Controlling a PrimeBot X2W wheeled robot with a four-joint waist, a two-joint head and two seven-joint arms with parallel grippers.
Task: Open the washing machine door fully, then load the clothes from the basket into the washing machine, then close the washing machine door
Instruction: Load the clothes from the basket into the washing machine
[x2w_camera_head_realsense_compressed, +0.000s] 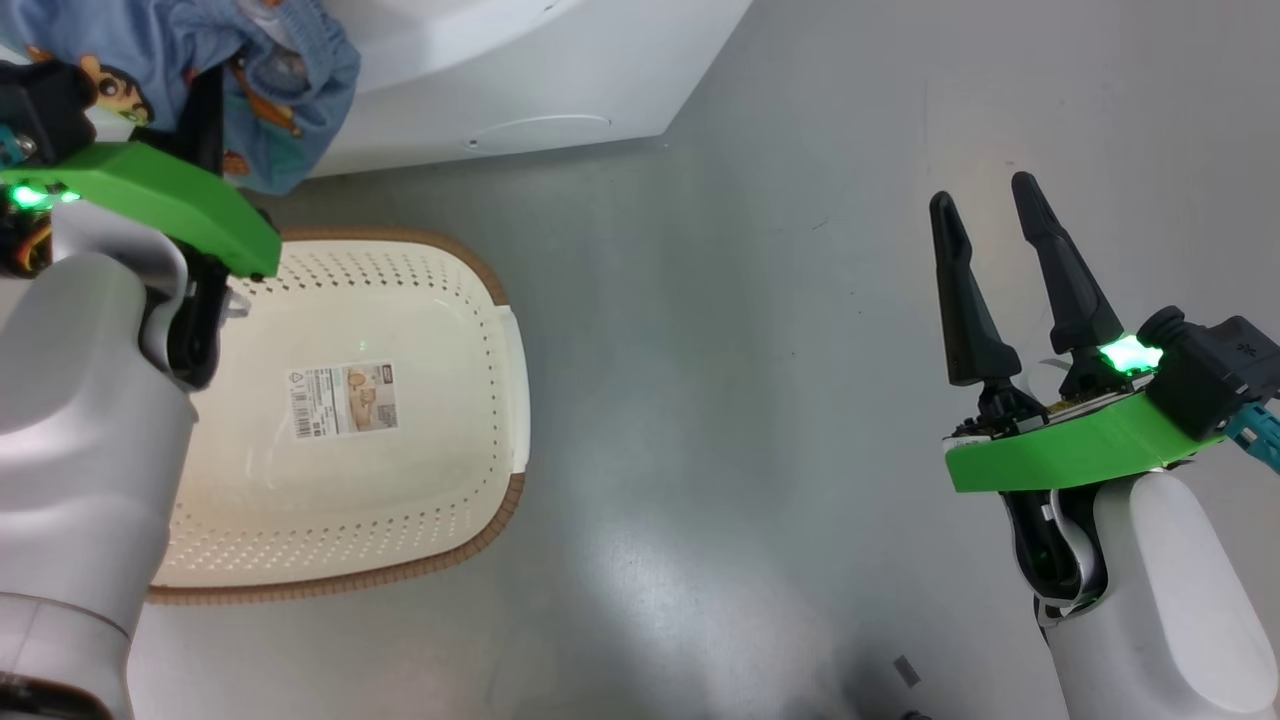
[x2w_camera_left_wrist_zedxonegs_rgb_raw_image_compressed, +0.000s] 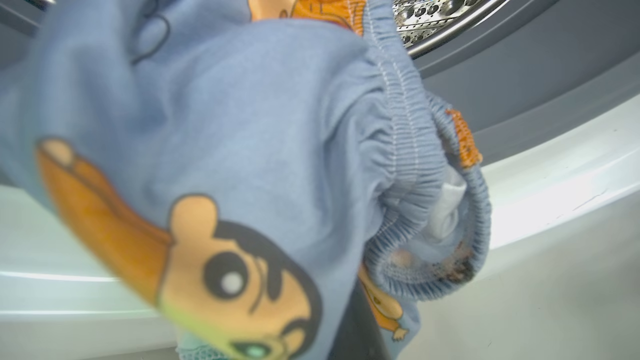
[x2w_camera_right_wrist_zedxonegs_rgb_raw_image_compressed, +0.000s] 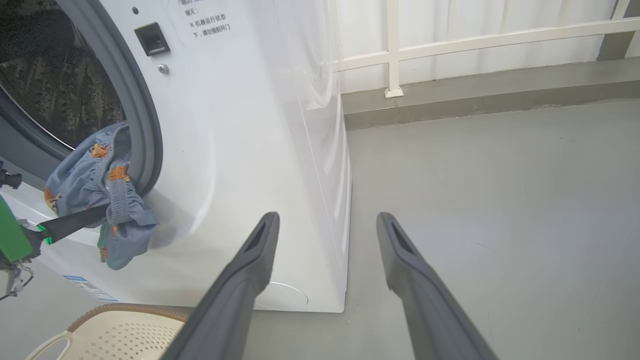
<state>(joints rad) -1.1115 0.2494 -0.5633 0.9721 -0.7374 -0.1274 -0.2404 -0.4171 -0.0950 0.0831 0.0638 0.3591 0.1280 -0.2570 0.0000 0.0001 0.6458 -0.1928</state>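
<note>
The light-blue clothes (x2w_camera_head_realsense_compressed: 270, 90) with orange cartoon figures hang over the lower lip of the washing machine (x2w_camera_head_realsense_compressed: 520, 90) opening, partly inside the steel drum (x2w_camera_right_wrist_zedxonegs_rgb_raw_image_compressed: 60, 90). My left gripper (x2w_camera_head_realsense_compressed: 205, 105) is shut on the clothes (x2w_camera_right_wrist_zedxonegs_rgb_raw_image_compressed: 100, 200), its fingertips buried in the fabric. The cloth (x2w_camera_left_wrist_zedxonegs_rgb_raw_image_compressed: 260, 125) covers most of the left wrist view, with the drum (x2w_camera_left_wrist_zedxonegs_rgb_raw_image_compressed: 435, 15) behind it. Below lies the cream basket (x2w_camera_head_realsense_compressed: 450, 450), holding nothing but its paper label (x2w_camera_head_realsense_compressed: 345, 400). My right gripper (x2w_camera_head_realsense_compressed: 985, 200) stands open and apart at the right, with nothing between its fingers (x2w_camera_right_wrist_zedxonegs_rgb_raw_image_compressed: 250, 260). The washing machine door is out of view.
Grey floor (x2w_camera_head_realsense_compressed: 750, 350) spreads to the right of the basket and machine. A round white cap (x2w_camera_right_wrist_zedxonegs_rgb_raw_image_compressed: 282, 296) sits low on the machine front. A white railing (x2w_camera_right_wrist_zedxonegs_rgb_raw_image_compressed: 395, 50) and a low kerb run along the back, right of the machine's side.
</note>
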